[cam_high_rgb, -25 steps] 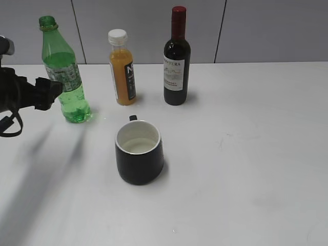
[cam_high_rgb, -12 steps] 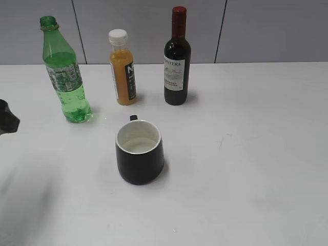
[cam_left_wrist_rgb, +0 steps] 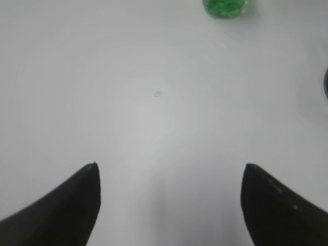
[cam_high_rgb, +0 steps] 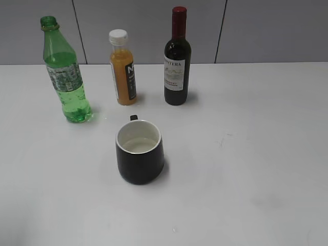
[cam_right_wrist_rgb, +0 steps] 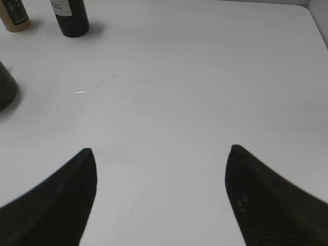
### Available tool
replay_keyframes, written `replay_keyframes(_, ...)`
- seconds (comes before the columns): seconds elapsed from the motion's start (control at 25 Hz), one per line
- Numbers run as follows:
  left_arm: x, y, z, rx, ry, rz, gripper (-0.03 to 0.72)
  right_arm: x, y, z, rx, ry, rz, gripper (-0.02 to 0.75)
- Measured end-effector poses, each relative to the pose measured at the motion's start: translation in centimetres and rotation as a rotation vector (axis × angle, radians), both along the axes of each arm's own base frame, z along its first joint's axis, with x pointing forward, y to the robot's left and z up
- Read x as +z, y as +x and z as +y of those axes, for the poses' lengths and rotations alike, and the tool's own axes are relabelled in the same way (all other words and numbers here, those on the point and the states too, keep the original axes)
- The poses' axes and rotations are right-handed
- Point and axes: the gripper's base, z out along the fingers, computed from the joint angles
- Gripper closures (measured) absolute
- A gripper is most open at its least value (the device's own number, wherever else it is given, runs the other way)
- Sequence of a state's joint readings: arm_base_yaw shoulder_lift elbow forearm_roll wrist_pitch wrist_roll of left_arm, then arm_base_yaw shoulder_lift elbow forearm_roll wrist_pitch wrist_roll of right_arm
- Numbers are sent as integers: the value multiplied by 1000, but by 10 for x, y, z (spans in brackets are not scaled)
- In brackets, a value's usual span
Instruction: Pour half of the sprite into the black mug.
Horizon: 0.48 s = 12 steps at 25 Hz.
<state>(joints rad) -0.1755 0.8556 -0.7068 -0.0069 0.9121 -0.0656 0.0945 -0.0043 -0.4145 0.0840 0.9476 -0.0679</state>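
The sprite [cam_high_rgb: 65,77], a green uncapped bottle with liquid in its lower part, stands upright at the back left of the white table. Its base shows at the top edge of the left wrist view [cam_left_wrist_rgb: 224,7]. The black mug [cam_high_rgb: 139,152] stands in the middle with some liquid in its white inside. Its edge shows in the left wrist view [cam_left_wrist_rgb: 326,84] and the right wrist view [cam_right_wrist_rgb: 6,88]. My left gripper [cam_left_wrist_rgb: 170,169] is open and empty over bare table, well short of the sprite. My right gripper [cam_right_wrist_rgb: 160,151] is open and empty. Neither arm shows in the exterior view.
An orange juice bottle [cam_high_rgb: 122,69] with a white cap and a dark wine bottle [cam_high_rgb: 177,59] stand behind the mug; their bases show in the right wrist view [cam_right_wrist_rgb: 14,15] [cam_right_wrist_rgb: 70,18]. The table's right edge [cam_right_wrist_rgb: 318,25] shows at the far right.
My left arm was next to the sprite at the left edge of the exterior view; it has drawn back leftward out of that view. The sprite and mug have not moved.
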Motion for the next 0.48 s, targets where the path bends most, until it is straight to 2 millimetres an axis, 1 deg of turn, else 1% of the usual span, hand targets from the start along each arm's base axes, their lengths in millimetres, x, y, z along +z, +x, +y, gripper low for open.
replay_keyframes(0.28, 23, -49, 12, 12, 6, -140, 45, 0, 0, 0, 0, 0, 0, 148)
replay_keyframes(0.48, 32, -73, 19, 29, 14, -243, 53, 0, 0, 0, 0, 0, 0, 148)
